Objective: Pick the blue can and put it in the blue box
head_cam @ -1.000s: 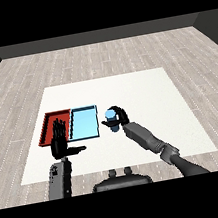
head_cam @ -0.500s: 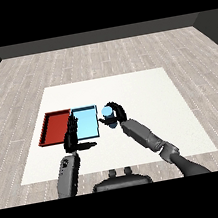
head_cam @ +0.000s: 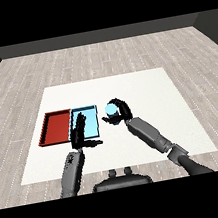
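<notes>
Lately, the right robot hand [head_cam: 121, 110], curled round the blue can [head_cam: 111, 111], had carried it slightly rightward, just beside the blue box [head_cam: 92, 120]; left robot hand [head_cam: 79, 132] lay spread over that box.

Matt white surface [head_cam: 143, 89] sits over a grey wood-plank floor [head_cam: 97, 57]; beside the red tray [head_cam: 58, 126], the blue tray [head_cam: 90, 122] looks smooth, plastic-like.

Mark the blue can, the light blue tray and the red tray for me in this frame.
blue can [head_cam: 111, 111], head view, on its pale top.
light blue tray [head_cam: 90, 120], head view, on its bare floor right of the left hand.
red tray [head_cam: 57, 128], head view, on its floor's middle.
</notes>
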